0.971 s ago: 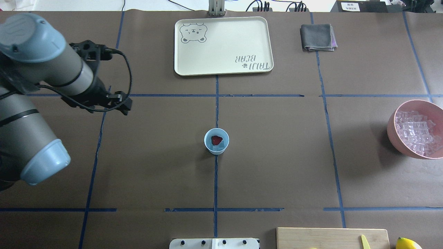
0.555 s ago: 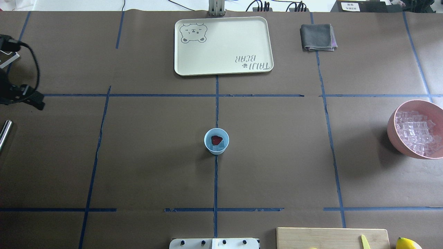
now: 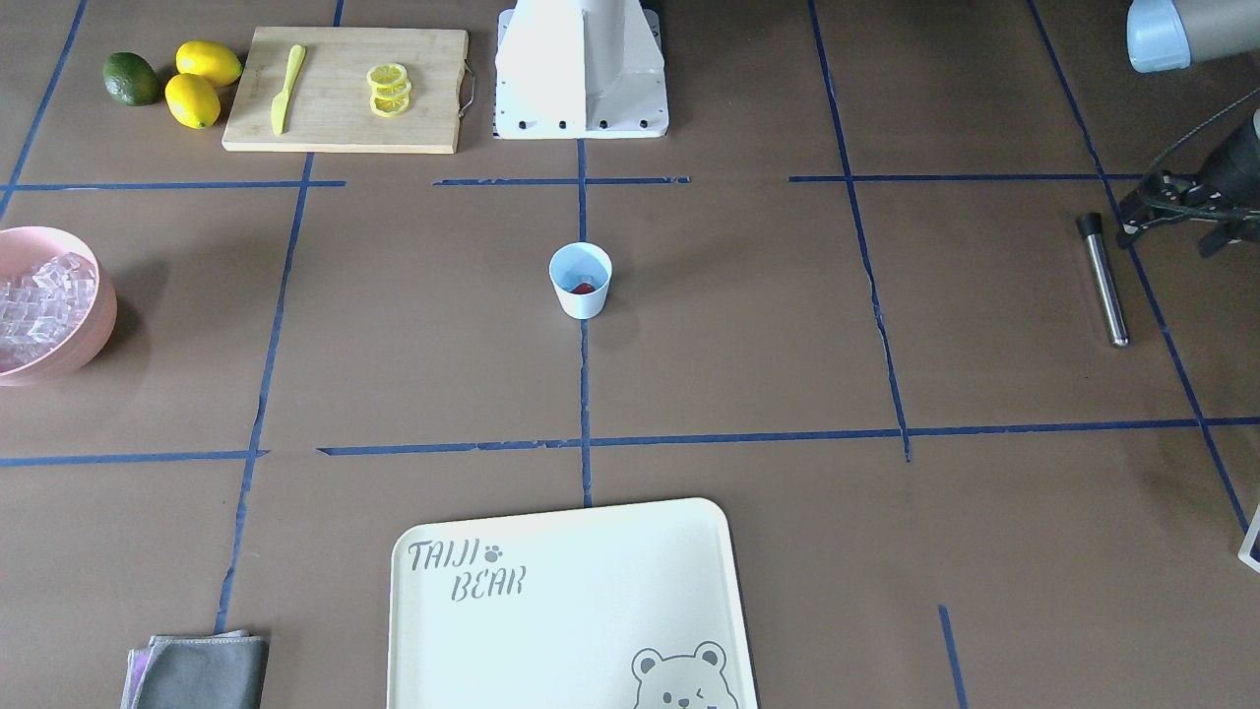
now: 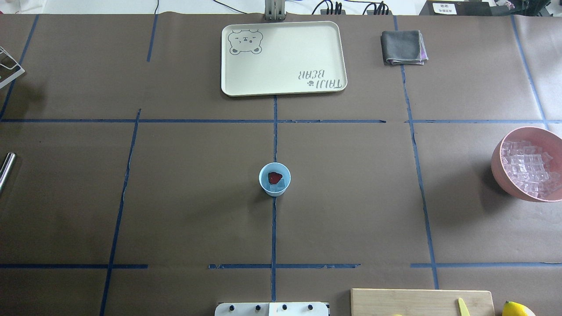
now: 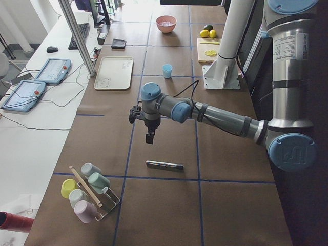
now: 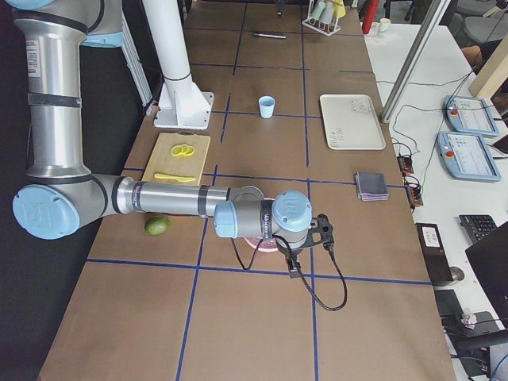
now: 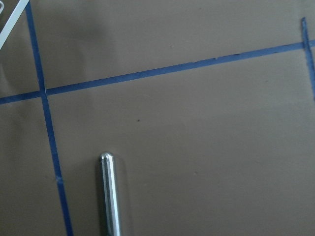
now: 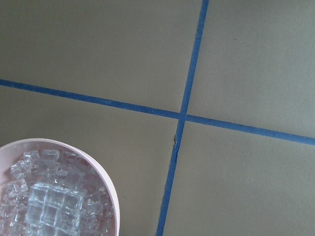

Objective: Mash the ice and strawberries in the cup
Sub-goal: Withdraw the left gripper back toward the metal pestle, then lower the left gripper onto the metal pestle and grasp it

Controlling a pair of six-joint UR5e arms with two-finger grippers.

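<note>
The light blue cup point(image 4: 274, 179) stands at the table's middle with one red strawberry point(image 4: 275, 177) inside, resting on a clear cube. A heap of ice point(image 4: 527, 166) fills the pink bowl point(image 4: 498, 162) at the right edge. In the exterior left view my left gripper point(image 5: 149, 138) points down just beside a metal rod point(image 5: 164, 164) lying flat; it is open. The left wrist view shows that rod point(image 7: 110, 196) and no fingers. My right gripper point(image 6: 294, 270) hangs over the pink bowl point(image 6: 262, 243); it is open too.
A cream tray point(image 4: 285, 57) and a folded grey cloth point(image 4: 401, 47) lie at the far side. A wooden cutting board point(image 3: 345, 108) holds lemon slices and a yellow knife, with lemons point(image 3: 202, 79) and a lime beside it. A rack of pastel cups point(image 5: 87, 192) sits at the table's left end.
My left arm has swung out of the overhead view to the left, uncovering the metal rod at the left edge. The cup, strawberry and bowl have not moved.
</note>
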